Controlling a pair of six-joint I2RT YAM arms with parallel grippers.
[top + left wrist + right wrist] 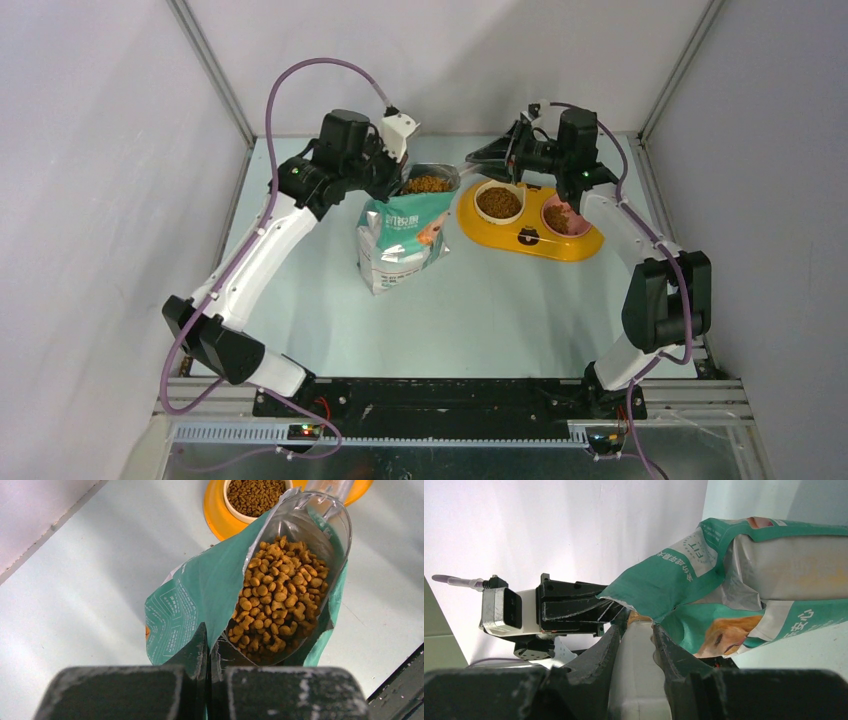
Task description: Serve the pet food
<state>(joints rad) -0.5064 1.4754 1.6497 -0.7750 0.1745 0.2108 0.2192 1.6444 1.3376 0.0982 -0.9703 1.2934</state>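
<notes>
The teal-and-white bag stands open at mid-table. My left gripper is shut on the bag's rim; in the left wrist view its jaws pinch the teal edge. The clear plastic scoop lies in the bag's mouth, filled with a heap of brown pet food. My right gripper is shut on the scoop's handle, with the bag right ahead of it. The yellow double-bowl feeder sits to the right of the bag, and both its bowls hold kibble.
The feeder's near bowl lies on the side of the scoop's handle. The back wall and metal frame posts stand close behind both grippers. The left gripper's body shows in the right wrist view, close to the scoop.
</notes>
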